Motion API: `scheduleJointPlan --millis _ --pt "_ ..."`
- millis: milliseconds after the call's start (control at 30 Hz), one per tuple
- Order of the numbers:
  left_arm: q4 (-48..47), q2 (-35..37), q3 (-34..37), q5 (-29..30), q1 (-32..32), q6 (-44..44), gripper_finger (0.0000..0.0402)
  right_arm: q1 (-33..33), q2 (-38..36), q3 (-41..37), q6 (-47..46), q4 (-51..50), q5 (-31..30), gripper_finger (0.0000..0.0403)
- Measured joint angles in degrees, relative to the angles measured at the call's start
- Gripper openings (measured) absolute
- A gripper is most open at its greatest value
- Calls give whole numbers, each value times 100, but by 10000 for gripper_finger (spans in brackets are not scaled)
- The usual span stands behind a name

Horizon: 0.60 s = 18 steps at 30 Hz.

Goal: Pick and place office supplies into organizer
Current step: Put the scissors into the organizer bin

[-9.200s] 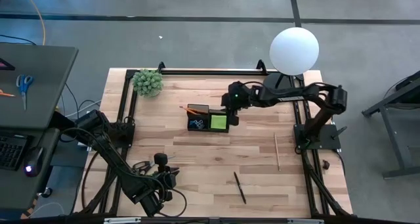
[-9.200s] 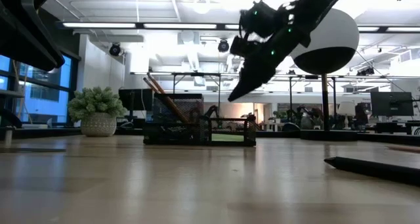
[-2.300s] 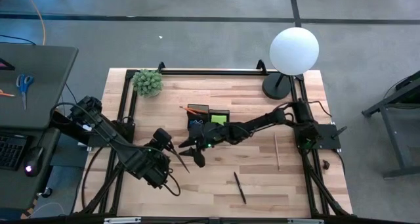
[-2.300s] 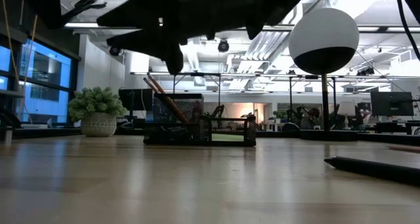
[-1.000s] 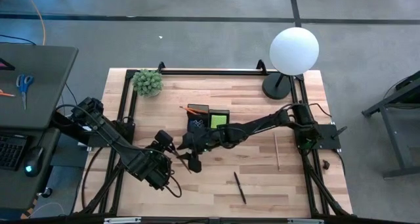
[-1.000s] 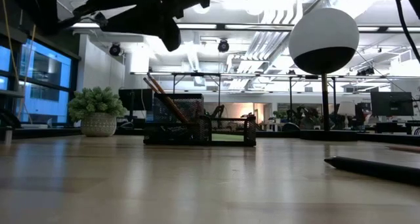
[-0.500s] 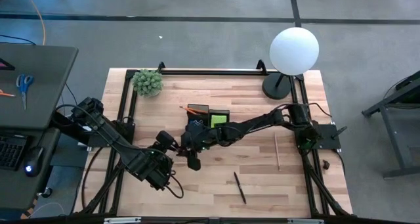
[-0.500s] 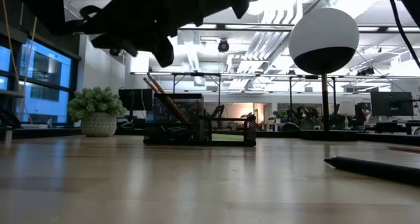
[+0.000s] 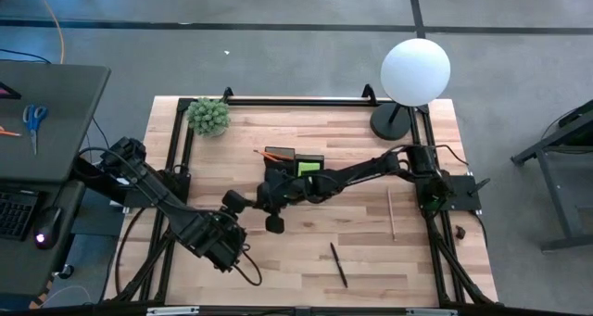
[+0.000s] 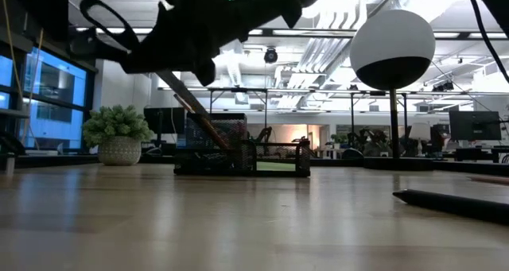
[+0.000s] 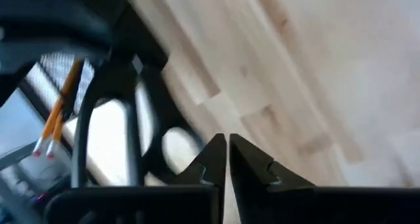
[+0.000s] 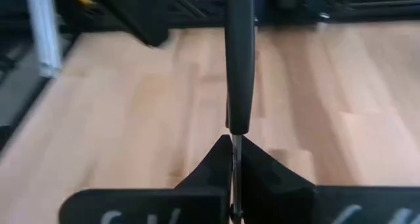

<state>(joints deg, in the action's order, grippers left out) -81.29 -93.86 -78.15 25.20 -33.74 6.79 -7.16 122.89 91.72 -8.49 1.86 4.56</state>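
Twice found a clenched claw, once per arm. Traced the right arm from its base at the right edge of the table (image 9: 371, 251), stretched low across the boards with the wrist bent down, to the right gripper (image 12: 233, 145) just in front of the organizer (image 9: 295, 168). Confirmed its fingers pinched on the blade of the black-handled scissors (image 12: 239, 53), held clear of the boards. Traced the left arm from the left side, angled in toward the centre, to the left gripper (image 11: 228, 148) just beside the right one. Found its fingers (image 11: 256, 173) pressed together, with the scissor handles close alongside; could not tell whether gripped there. Noted a dark pen (image 9: 339, 264) and a wooden pencil (image 9: 390, 214) lying loose on the boards, well apart from the organizer.
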Motion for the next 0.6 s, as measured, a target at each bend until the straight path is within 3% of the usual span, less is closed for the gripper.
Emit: scheduleJointPlan --millis 367,600 --pt "846 0 0 -10 -2 754 142 61 -129 0 546 -349 -1114 1" --pt "1617 44 0 112 -142 1250 144 454 -565 2 855 -606 -1545 1"
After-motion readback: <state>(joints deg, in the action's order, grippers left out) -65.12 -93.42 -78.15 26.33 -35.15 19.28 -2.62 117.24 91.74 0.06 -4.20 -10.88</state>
